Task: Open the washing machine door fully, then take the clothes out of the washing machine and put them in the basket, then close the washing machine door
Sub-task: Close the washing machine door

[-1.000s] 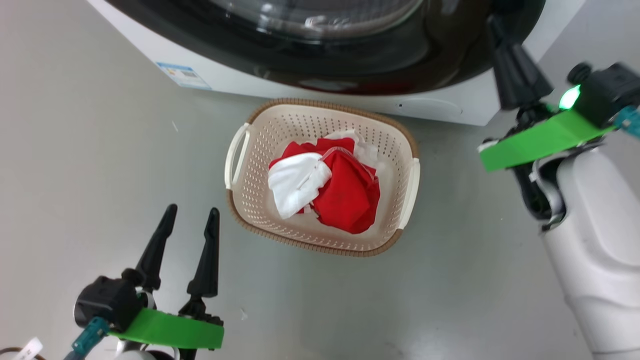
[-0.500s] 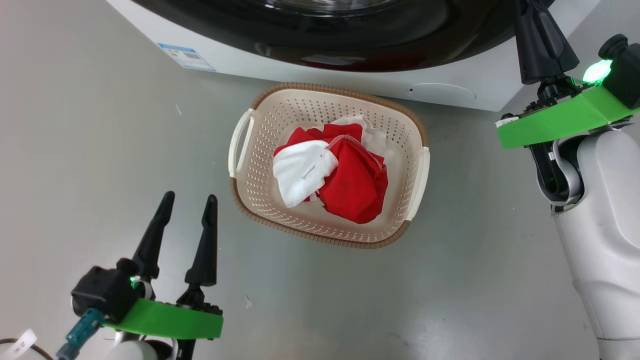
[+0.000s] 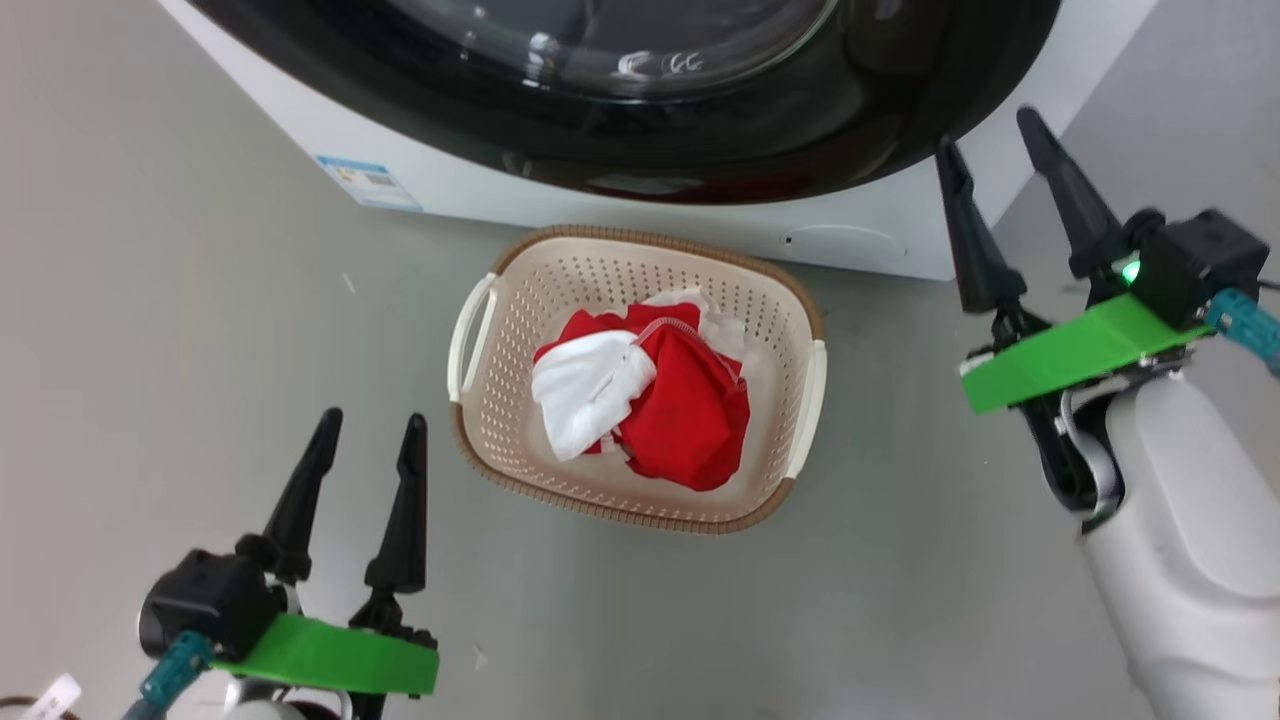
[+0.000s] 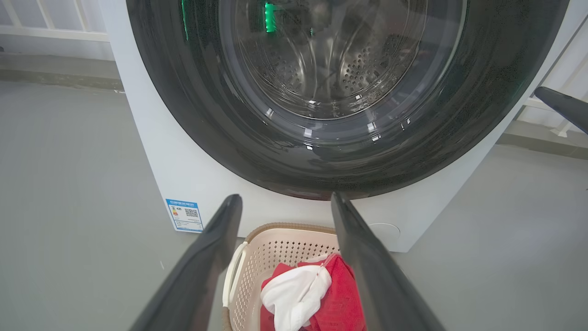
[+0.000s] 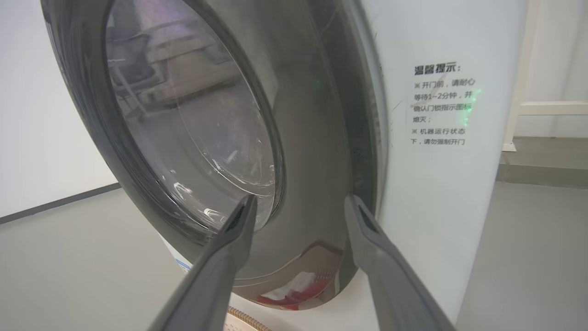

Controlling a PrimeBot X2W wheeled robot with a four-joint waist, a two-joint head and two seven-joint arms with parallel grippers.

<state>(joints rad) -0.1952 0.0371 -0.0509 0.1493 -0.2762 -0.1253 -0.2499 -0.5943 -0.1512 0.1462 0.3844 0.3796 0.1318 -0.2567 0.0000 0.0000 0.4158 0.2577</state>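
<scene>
— Two hands in the head view, correct?

— Two. The left hand [image 3: 372, 418] hangs over the floor [image 3: 180, 350] at 7 o'clock of the basket [image 3: 640, 238], its two fingers spread apart with nothing between them. The right hand [image 3: 988, 130] is at 2 o'clock of the basket, near the corner of the washing machine [image 3: 470, 190], its two fingers also apart and empty.

— How many baskets?

— One, standing on the floor just in front of the machine. It has two white handles [image 3: 470, 335], one at 9 o'clock and one at 3 o'clock.

— And the clothes?

— The clothes [image 3: 690, 420] lie in one heap inside the basket. I see red cloth, one white piece [image 3: 585, 385] on top toward 9 o'clock, and a bit more white at 12 o'clock. How many separate garments that makes I cannot tell.

— The door?

— One round washing machine door [image 3: 800, 130] at 12 o'clock of the basket, with a black rim and clear glass, lying flat against the machine's front. Through the glass, the left wrist view shows the perforated steel drum [image 4: 330, 69].

— Anything else on the machine?

— One blue label sticker [image 3: 366, 180] low down toward 10 o'clock and one small round flap [image 3: 845, 242] toward 1 o'clock. The right wrist view adds one printed notice [image 5: 441, 105] beside the door.
</scene>
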